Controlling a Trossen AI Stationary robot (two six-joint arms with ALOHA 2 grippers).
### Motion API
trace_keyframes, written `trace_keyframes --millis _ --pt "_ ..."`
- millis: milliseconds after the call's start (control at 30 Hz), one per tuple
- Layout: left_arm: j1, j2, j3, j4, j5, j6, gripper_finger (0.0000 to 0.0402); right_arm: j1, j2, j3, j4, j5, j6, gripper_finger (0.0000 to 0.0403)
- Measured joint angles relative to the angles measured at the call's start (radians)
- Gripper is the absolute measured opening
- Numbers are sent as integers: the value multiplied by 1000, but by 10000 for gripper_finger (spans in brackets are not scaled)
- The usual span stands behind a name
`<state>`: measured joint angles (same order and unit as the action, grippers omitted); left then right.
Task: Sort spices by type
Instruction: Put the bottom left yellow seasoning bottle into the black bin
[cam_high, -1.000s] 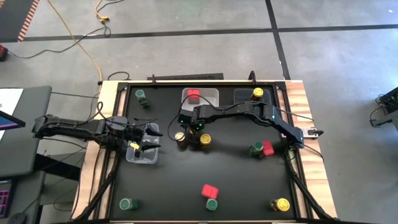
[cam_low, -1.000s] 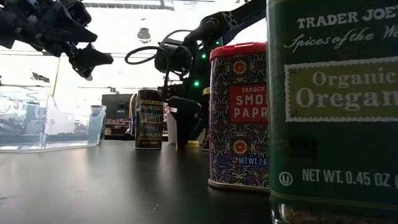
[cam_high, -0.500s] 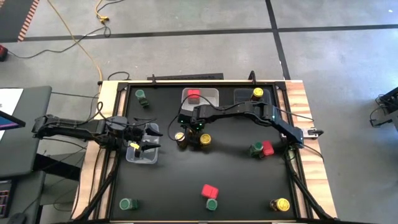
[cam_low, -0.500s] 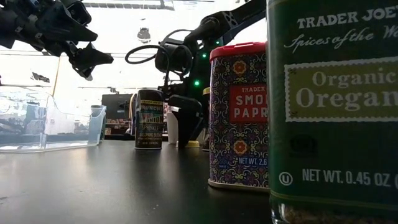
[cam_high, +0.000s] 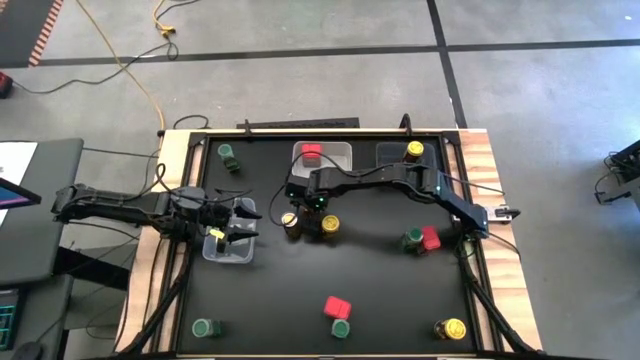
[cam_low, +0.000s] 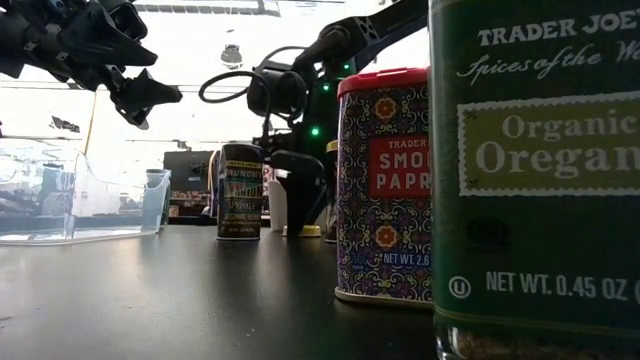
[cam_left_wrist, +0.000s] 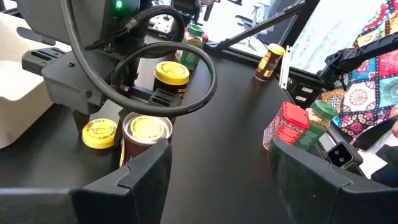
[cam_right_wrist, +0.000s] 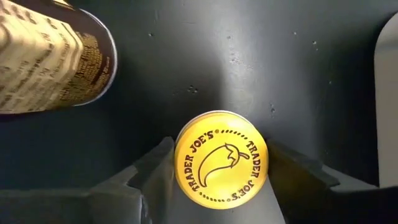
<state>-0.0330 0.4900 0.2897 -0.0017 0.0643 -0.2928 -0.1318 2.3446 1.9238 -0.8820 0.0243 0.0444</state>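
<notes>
CHANGE: right pincer (cam_right_wrist: 219, 163) has narrowed onto the yellow-lidded Trader Joe's jar (cam_right_wrist: 221, 159), so pickup is judged under way | PINCER: fingers (cam_right_wrist: 152, 168) flank the lid, contact unconfirmed | LOCATION: desk (cam_high: 380, 290) centre, jar at 3 o'clock of its standing neighbour | LEFT: left pincer (cam_high: 245, 224) apart, empty, over clear tray (cam_high: 228, 250)

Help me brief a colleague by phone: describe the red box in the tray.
At the black table's far edge sit two clear trays. The red box is in the one nearer the middle; the other two red boxes stand on bare tabletop beside green-lidded jars.
</notes>
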Motion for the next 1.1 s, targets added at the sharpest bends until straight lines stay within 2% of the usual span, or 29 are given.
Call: trace_keyframes --millis 333,500,867,1100 --pt "0 0 0 0 0 -11 253 0 1 79 -115 0 -10 250" --pt "0 0 0 0 0 -77 253 0 0 139 -200 0 -31 250" --pt "0 0 0 0 0 -200 253 -1 -3 354 -448 37 -121 250" --pt "0 1 0 -11 0 -149 253 -1 -117 382 -471 40 -159 250"
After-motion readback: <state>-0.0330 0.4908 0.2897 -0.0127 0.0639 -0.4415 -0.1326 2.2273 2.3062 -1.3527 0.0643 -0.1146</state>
